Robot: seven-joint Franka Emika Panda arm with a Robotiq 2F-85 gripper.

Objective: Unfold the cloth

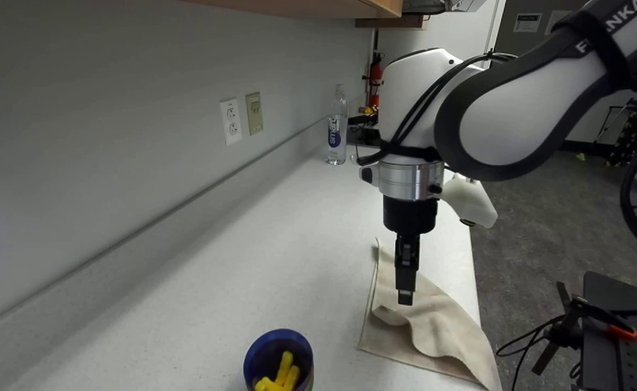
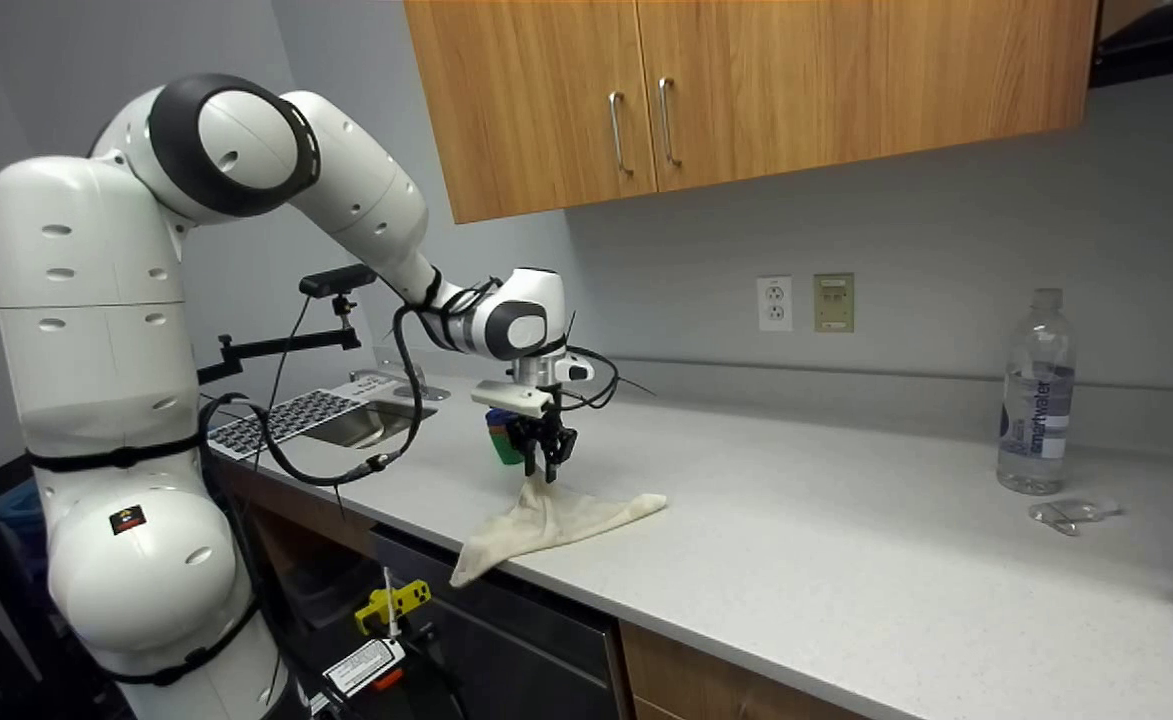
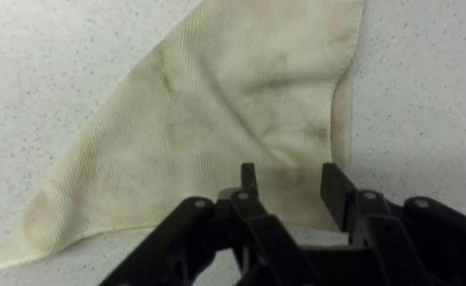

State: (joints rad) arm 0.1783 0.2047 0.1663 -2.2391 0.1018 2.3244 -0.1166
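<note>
The cream cloth point(image 1: 432, 331) lies on the counter, folded over itself and wrinkled. In an exterior view the cloth point(image 2: 556, 515) reaches the counter's front edge, with one corner at or over it. In the wrist view the cloth point(image 3: 201, 131) shows a diagonal edge on the left and a lower layer peeking out along the right edge. My gripper point(image 3: 288, 171) is open, its fingers apart over the cloth near that right edge. In both exterior views the gripper point(image 1: 405, 297) point(image 2: 540, 473) points down just above the cloth. I cannot tell whether the fingertips touch it.
A blue-rimmed cup point(image 1: 258, 355) with yellow pieces stands near the cloth; it also shows behind the gripper point(image 2: 502, 438). A water bottle point(image 1: 337, 133) point(image 2: 1036, 420) stands farther along the counter point(image 2: 796, 560). A sink point(image 2: 371, 425) and wall cabinets point(image 2: 746, 100) are nearby.
</note>
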